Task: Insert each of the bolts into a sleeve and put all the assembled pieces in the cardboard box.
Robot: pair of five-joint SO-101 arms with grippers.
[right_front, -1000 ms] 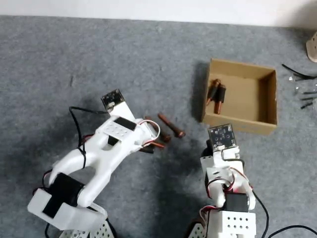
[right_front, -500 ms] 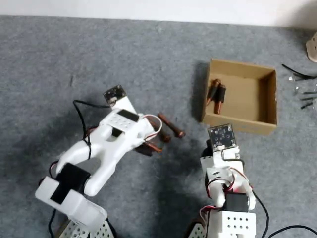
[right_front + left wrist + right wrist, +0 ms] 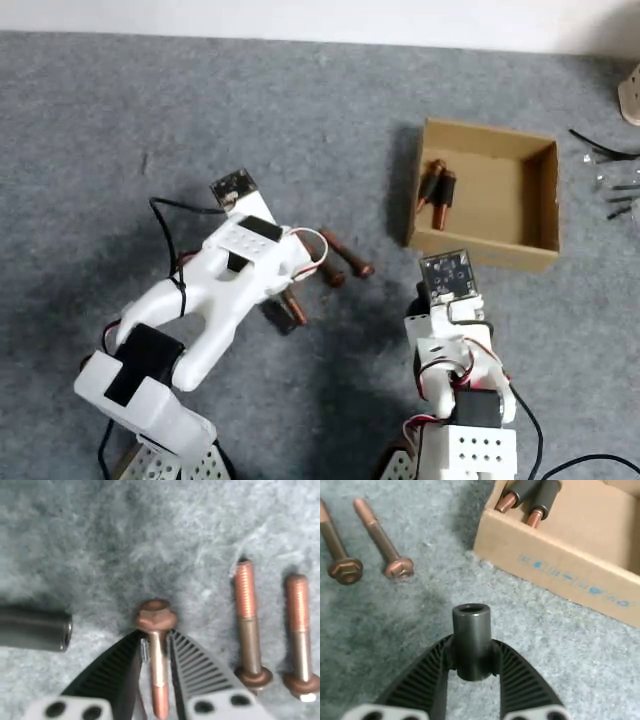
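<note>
My left gripper (image 3: 155, 632) is shut on a copper bolt (image 3: 157, 655), its hex head (image 3: 156, 616) just past the fingertips. In the high view that bolt (image 3: 293, 306) lies under the left gripper (image 3: 288, 308), on the carpet. Two loose bolts (image 3: 345, 252) (image 3: 326, 272) lie side by side just right of it. A dark sleeve (image 3: 35, 628) lies on the carpet near the held bolt's head. My right gripper (image 3: 471, 645) is shut on another dark sleeve (image 3: 471, 635), its bore facing forward. The cardboard box (image 3: 540, 200) holds two assembled pieces (image 3: 437, 187).
Grey carpet covers the table. Cables and small metal parts (image 3: 610, 180) lie at the right edge beyond the box. A pale object (image 3: 630, 95) sits at the far right corner. The right arm (image 3: 450, 330) stands just in front of the box's near wall (image 3: 555, 570).
The left arm has barely moved, but its gripper has closed on the bolt beside the two loose bolts. The right arm has not moved.
</note>
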